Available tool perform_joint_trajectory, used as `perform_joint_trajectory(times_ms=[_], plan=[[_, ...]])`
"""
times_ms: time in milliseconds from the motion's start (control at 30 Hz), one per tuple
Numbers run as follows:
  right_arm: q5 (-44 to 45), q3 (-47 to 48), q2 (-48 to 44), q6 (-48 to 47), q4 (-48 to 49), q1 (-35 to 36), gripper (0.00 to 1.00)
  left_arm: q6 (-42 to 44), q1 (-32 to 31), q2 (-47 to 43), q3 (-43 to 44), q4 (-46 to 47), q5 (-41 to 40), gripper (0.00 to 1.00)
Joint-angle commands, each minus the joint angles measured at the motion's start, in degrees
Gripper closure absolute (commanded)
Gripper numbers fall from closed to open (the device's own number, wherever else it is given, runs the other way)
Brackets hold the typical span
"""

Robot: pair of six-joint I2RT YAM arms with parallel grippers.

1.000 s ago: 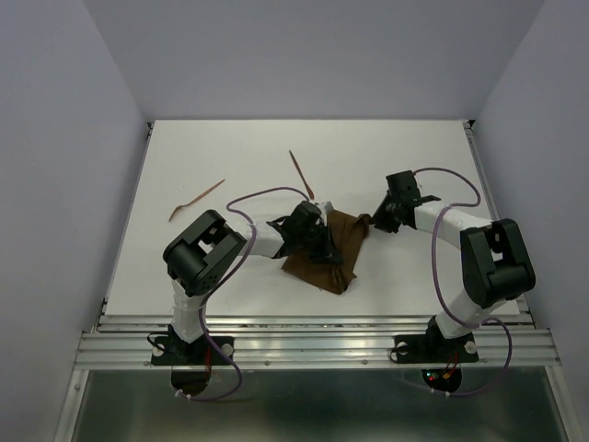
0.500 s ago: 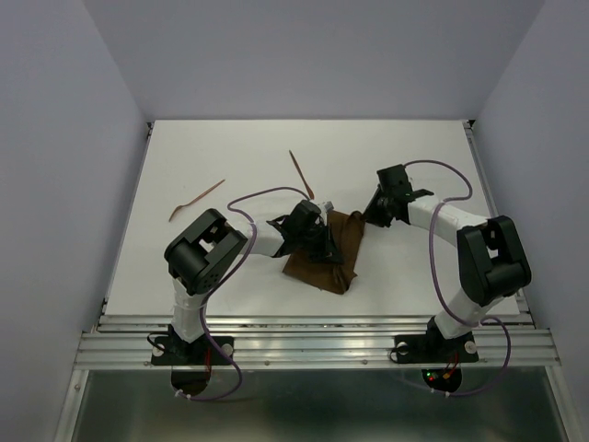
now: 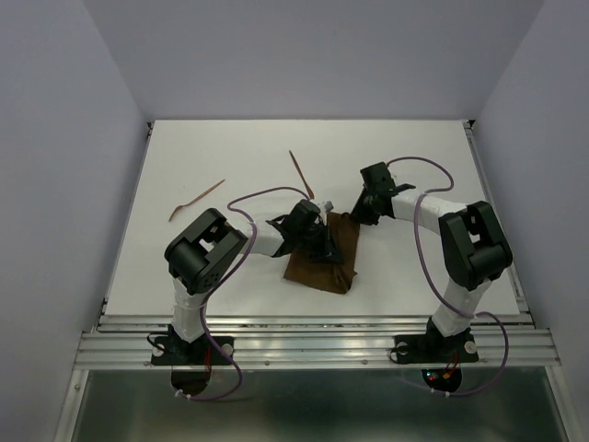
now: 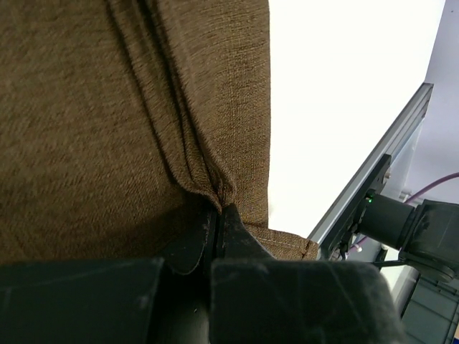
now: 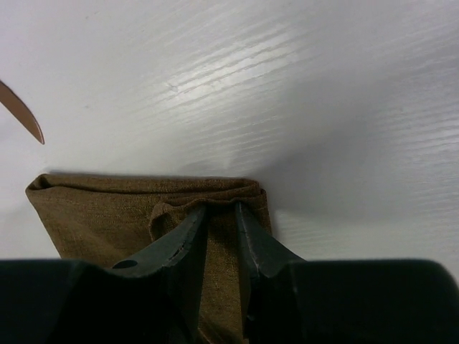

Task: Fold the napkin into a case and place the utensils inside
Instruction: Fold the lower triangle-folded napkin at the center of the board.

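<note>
1. We see the napkin (image 3: pixel 317 269) just below the middle of the top view, on the white table (image 3: pixel 414 276).
2. It is a plain, dark brown woven cloth. It is folded into a tilted, roughly four-sided slab whose long sides run from upper right to lower left.
3. In the left wrist view its weave fills the left and middle of the frame. Soft creases run down into a single pucker at bottom centre.
4. The left gripper (image 4: pixel 216 213) is pressed together on that pucker, pinching the napkin close to its edge.
5. In the right wrist view the cloth sits at lower left. It has a doubled, rounded fold along its top edge and a small flap turned over it.
6. The right gripper (image 5: pixel 221 211) stands narrowly parted, its fingers (image 5: pixel 179 244) on either side of that flap, not pinching the napkin.
7. One utensil (image 3: pixel 196 199), thin and reddish-brown, lies at the left of the top view, well apart from the cloth.
8. We see the other utensil (image 3: pixel 300 172) at upper middle, near the napkin's top corner.
</note>
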Motion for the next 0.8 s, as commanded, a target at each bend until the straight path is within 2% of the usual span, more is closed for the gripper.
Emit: perform_joint_trajectory(times_ms=[0, 200, 233, 333, 533, 633, 667, 733, 767], plan=[[3.43, 3.56, 2.72, -0.07, -3.25, 1.71, 0.72, 1.77, 0.36, -2.06, -0.03, 1.30, 0.89, 1.00], [8.53, 4.36, 5.80, 1.60, -6.87, 1.71, 0.72, 2.57, 0.89, -6.63, -1.17, -0.90, -0.25, 1.00], [8.97, 4.45, 6.07, 1.77, -7.57, 1.71, 0.72, 2.57, 0.98, -7.68, -2.04, -1.07, -0.43, 0.91], [10.38, 4.63, 6.59, 1.95, -8.54, 1.71, 0.72, 2.57, 1.24, -10.40, -4.06, -1.78, -2.27, 0.76], [11.61, 5.50, 6.33, 1.25, -10.47, 1.71, 0.72, 2.83, 1.42, -14.72, -5.83, -4.15, -5.44, 0.67], [12.05, 6.21, 6.33, 0.81, -11.09, 1.71, 0.72, 3.01, 1.42, -16.03, -5.30, -5.03, -6.49, 0.51], [12.05, 6.30, 6.33, 0.63, -11.09, 1.71, 0.72, 3.01, 1.33, -16.21, -4.86, -5.29, -6.76, 0.41], [11.79, 6.47, 6.42, 0.63, -11.09, 2.23, 0.72, 3.53, 1.07, -16.39, -4.25, -6.52, -7.11, 0.32], [11.79, 6.56, 6.42, 0.63, -11.09, 2.23, 0.72, 3.79, 0.72, -16.13, -3.20, -7.14, -7.63, 0.23]])
